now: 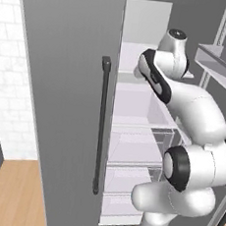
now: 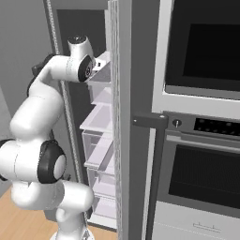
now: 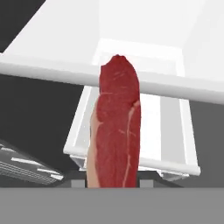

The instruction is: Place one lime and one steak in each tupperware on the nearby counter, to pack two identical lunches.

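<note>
A raw red steak [image 3: 116, 127] with a pale fat edge stands upright in the middle of the hand view, and my gripper [image 3: 112, 183] is shut on its lower end. The hand [image 2: 95, 65] reaches into the upper part of the open fridge, beside a white shelf [image 3: 183, 85]. My arm [image 1: 185, 103] rises in front of the fridge interior. The counter, limes and tupperware are out of view.
The grey fridge door [image 1: 61, 104] with its dark handle [image 1: 101, 123] stands closed to the left of the arm. White shelves and clear drawers [image 1: 130, 151] sit inside. A door shelf [image 1: 221, 62] juts in at the right. An oven stack [image 2: 201, 140] is beside the fridge.
</note>
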